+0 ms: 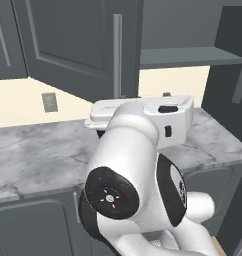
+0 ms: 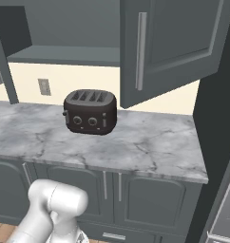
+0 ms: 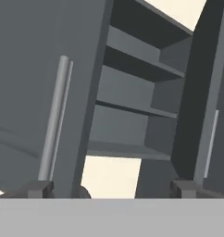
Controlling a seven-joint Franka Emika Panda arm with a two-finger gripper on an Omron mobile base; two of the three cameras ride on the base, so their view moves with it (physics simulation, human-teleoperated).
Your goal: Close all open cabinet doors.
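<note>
Two cabinet doors stood open in the left base view: the left door (image 1: 78, 42) swung out toward the camera at about 11 o'clock, its long silver bar handle (image 1: 117, 55) running vertically beside the free edge, and a right door (image 1: 233, 65) showed edge-on at 2 o'clock. Between them lay the bare grey shelf (image 1: 190, 56). Below, the grey-veined marble counter (image 1: 38, 155) looked polished and hard.

In the right base view the same pair appeared from the other side. One door (image 2: 176, 45) hung wide at 1 o'clock above the counter, its recessed shaker panel matt and flat; the other was a dark slab at 10 o'clock. A black four-slot toaster (image 2: 90, 112) sat on the marble at 10 o'clock from centre, clear of both doors.

In the hand view the gripper (image 3: 111, 189) looked up between the doors, the left one at 9 o'clock, the shelves at 12. Its fingertips (image 3: 40, 189) sat far apart at the bottom edge, jaws wide and holding nothing.

These doors were probably rigid, light on their hinges and smooth-faced (a flat push should do). Pressing on the outer face near the handle side, far from the hinge, would give the best leverage; the bar itself looked slippery.
</note>
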